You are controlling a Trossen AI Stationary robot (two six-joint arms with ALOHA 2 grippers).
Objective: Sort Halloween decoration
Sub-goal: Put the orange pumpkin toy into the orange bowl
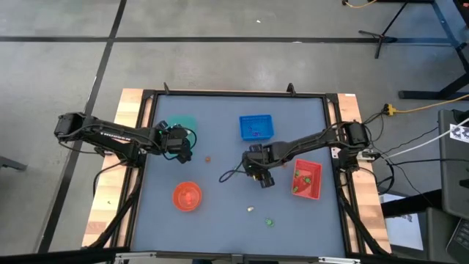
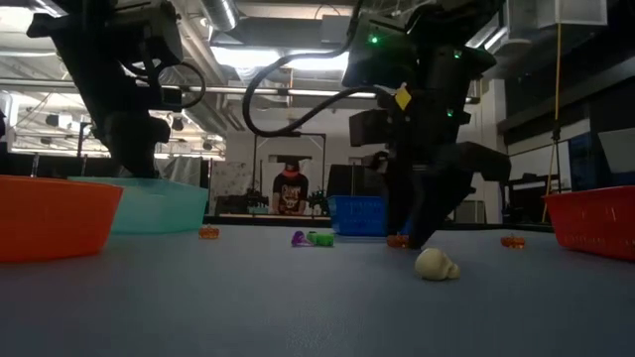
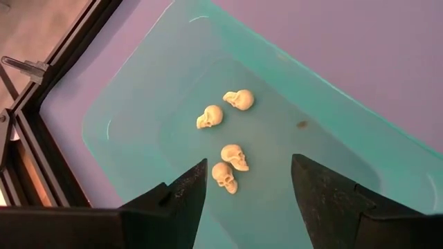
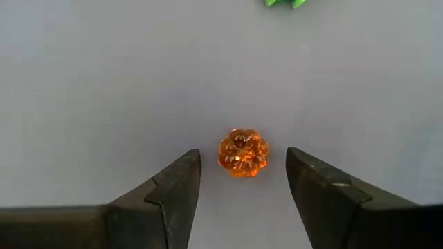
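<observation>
left gripper (image 3: 246,183) hangs over the teal tray (image 1: 185,122) at the table's left side, jaws released and holding nothing; four cream skull trinkets (image 3: 228,138) lie loose on the tray floor, two near the middle and two closer to the fingers (image 3: 185,192), none touching a finger; a small dark speck sits on the tray floor beside them, too small to identify.

right gripper (image 4: 242,183) is near the table's centre, below the blue tray (image 1: 256,127) in the high view, jaws released; an orange pumpkin trinket (image 4: 243,153) lies on the table (image 1: 220,213) just ahead of the gap between the two fingers, touching neither; a green trinket (image 4: 284,3) shows at the far edge of the right wrist view, well apart from the pumpkin.

remaining decorations on the table: a cream skull (image 2: 435,265) on the near side; a purple and green pair (image 2: 310,238) farther back; a loose orange piece (image 1: 207,158) right of the left gripper; a green piece (image 1: 269,221) near the front edge.

red tray (image 1: 307,180) at right holds several trinkets, green ones among them; orange bowl (image 1: 187,196) stands at front left, contents not discernible; a person (image 2: 289,190) stands in the room beyond the table.
</observation>
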